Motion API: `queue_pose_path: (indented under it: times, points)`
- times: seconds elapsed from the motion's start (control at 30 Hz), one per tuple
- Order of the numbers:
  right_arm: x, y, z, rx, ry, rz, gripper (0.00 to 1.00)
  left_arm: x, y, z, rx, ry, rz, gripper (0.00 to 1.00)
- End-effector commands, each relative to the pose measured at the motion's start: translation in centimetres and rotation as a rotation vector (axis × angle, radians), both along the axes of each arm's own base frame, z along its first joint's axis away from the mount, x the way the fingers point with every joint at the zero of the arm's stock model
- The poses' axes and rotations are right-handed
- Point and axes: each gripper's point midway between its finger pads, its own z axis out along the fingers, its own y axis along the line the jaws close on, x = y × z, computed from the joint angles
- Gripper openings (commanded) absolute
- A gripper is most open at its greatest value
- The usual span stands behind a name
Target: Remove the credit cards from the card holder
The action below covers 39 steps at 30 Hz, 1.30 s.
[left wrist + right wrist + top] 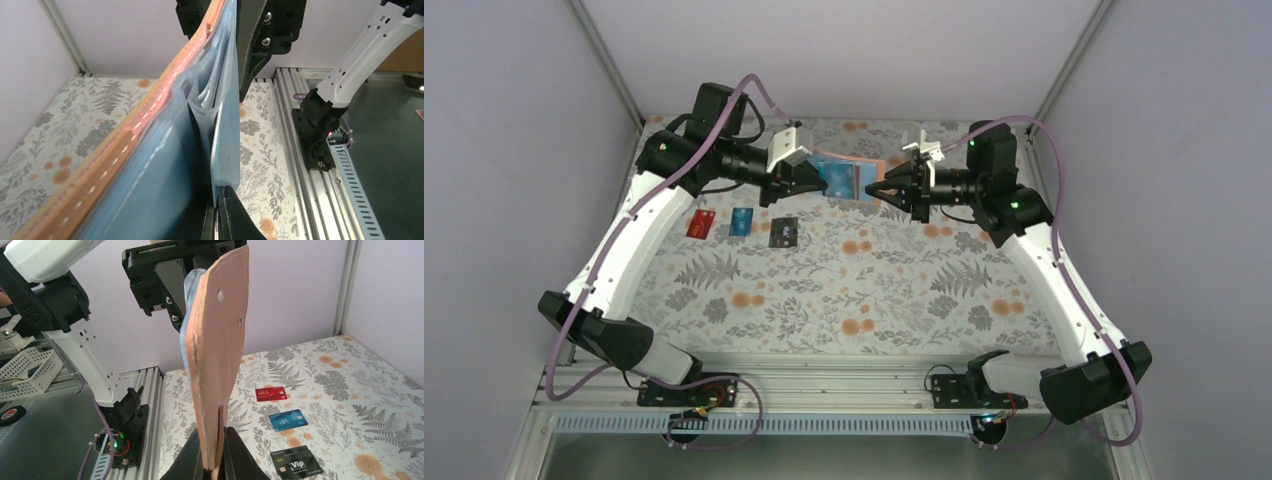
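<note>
Where the card holder sits: card holder (849, 178) is off the table (874, 300), spanned between the two grippers over the far half of the patterned surface.
Holder attitude: spread open; light blue inside with its brown rim shows from above, and the tan outside faces the right wrist camera.
Left gripper: left gripper (809, 183) has its fingers pressed together on the holder's left end. In the left wrist view the fingertips (227, 212) pinch the edge of a pale blue inner panel, and the pocket layers fan out just beside them.
Right gripper: right gripper (876, 189) has its fingers clamped on the holder's right end. In the right wrist view the tan flap (217, 355) rises straight up from between the fingers (235, 457), with its lower edge held in the pinch.
Grip relation: the grippers face each other tip to tip, with only the holder between them.
Credit cards: three lie flat on the table in a row, red card (701, 223), blue card (741, 221), black card (783, 232), each apart from its neighbour.
Cards vs. fingers: all three are outside the holder, on the near side of the left gripper, touching neither gripper.
</note>
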Motion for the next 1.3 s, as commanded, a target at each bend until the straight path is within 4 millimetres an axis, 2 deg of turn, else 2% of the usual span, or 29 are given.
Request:
queue_pose_path:
  times: [0.0, 0.23, 0.53, 0.63, 0.7, 0.77, 0.87, 0.97, 1.03, 1.07, 1.1, 1.17, 1.27]
  points:
    - [-0.4, -0.8, 1.3, 0.021, -0.044, -0.029, 0.04, 1.1, 2.5, 0.2, 0.053, -0.067, 0.094, 0.02]
    - [-0.8, -1.1, 1.6, 0.025, -0.057, -0.02, 0.04, 2.0, 4.5, 0.1, 0.079, -0.094, 0.123, 0.02]
    - [-0.9, -1.1, 1.6, 0.029, -0.055, -0.005, 0.04, 1.6, 4.7, -0.1, 0.079, -0.09, 0.099, 0.03]
    - [0.1, -1.3, 1.2, 0.022, -0.039, -0.054, 0.04, 2.6, 5.7, -0.2, 0.089, -0.078, 0.158, 0.02]
    - [0.7, -1.4, 0.9, 0.021, -0.017, -0.071, 0.04, 3.8, 6.9, -1.1, 0.094, -0.038, 0.215, 0.02]
    - [1.2, -1.4, 0.4, 0.018, 0.007, -0.077, 0.04, 5.3, 8.2, -3.3, 0.126, 0.035, 0.288, 0.02]
    - [1.4, -1.3, 0.0, 0.016, 0.022, -0.076, 0.04, 7.5, 10.9, -7.7, 0.19, 0.182, 0.408, 0.02]
    - [1.4, -1.4, -0.2, 0.015, 0.023, -0.073, 0.04, 9.8, 15.2, -12.2, 0.234, 0.336, 0.531, 0.02]
    - [1.5, -1.4, -0.3, 0.015, 0.022, -0.072, 0.04, 12.2, 18.9, -15.9, 0.31, 0.424, 0.666, 0.02]
    - [1.6, -1.4, -0.4, 0.012, 0.026, -0.072, 0.04, 13.1, 20.2, -18.3, 0.351, 0.489, 0.705, 0.03]
    - [1.6, -1.4, -0.5, 0.011, 0.028, -0.071, 0.04, 13.4, 21.0, -19.6, 0.375, 0.527, 0.727, 0.02]
    - [1.5, -1.4, -0.7, 0.01, 0.032, -0.066, 0.04, 13.6, 21.2, -23.0, 0.403, 0.634, 0.697, 0.02]
    - [1.3, -1.4, -0.8, 0.008, 0.03, -0.058, 0.04, 13.2, 21.1, -26.2, 0.431, 0.741, 0.657, 0.03]
